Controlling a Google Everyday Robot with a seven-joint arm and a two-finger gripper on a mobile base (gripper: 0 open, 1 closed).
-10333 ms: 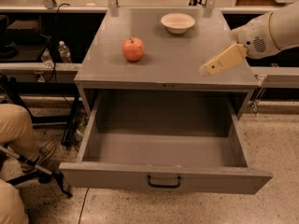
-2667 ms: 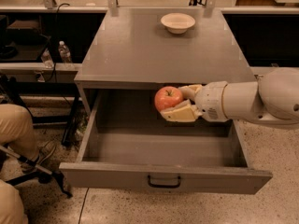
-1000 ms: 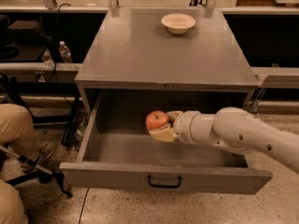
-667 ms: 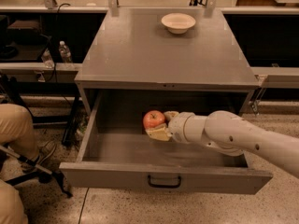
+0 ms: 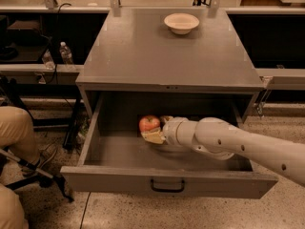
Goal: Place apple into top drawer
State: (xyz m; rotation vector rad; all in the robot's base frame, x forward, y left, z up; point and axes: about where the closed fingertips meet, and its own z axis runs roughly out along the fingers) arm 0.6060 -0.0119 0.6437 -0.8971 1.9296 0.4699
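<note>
The red-orange apple [image 5: 149, 123] is inside the open top drawer [image 5: 167, 181], near its back left, low over or on the drawer floor. My gripper [image 5: 155, 130] reaches into the drawer from the right on a white arm. Its cream fingers [image 5: 153, 137] are closed around the apple, one below it and one behind it. The drawer is pulled fully out, with its flat grey front panel and small black handle [image 5: 167, 185] toward the camera.
A cream-white shallow bowl [image 5: 181, 23] sits at the back of the grey cabinet top [image 5: 167, 56]. A person's leg and chair [image 5: 19, 147] are at the left. Water bottles [image 5: 66, 54] stand on a shelf at the left.
My gripper has carried the apple down from the cabinet top into the drawer. It keeps its hold on the apple.
</note>
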